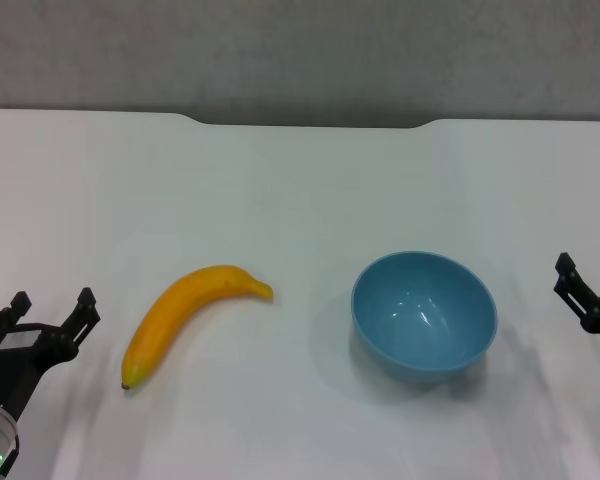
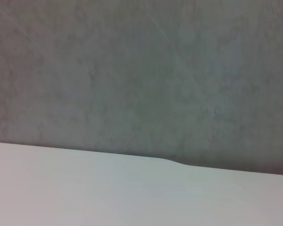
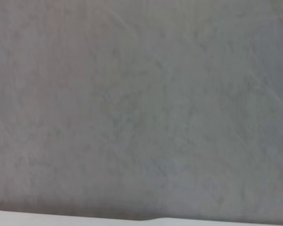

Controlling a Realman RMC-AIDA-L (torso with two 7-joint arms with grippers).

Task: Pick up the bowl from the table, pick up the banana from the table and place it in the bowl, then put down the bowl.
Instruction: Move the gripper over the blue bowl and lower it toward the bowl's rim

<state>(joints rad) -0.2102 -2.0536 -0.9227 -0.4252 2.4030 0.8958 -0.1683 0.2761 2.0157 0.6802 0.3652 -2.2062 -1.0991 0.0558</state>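
Head view looks steeply down on the counter (image 1: 300, 180); both wrist views face low toward its notched far edge and the wall (image 2: 141, 70)

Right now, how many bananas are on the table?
1. The banana lies on the table toward the robot's left, apart from the bowl, which is empty. Nothing in view could hide another.

plain grey wall (image 1: 300, 55), faintly mottled surface
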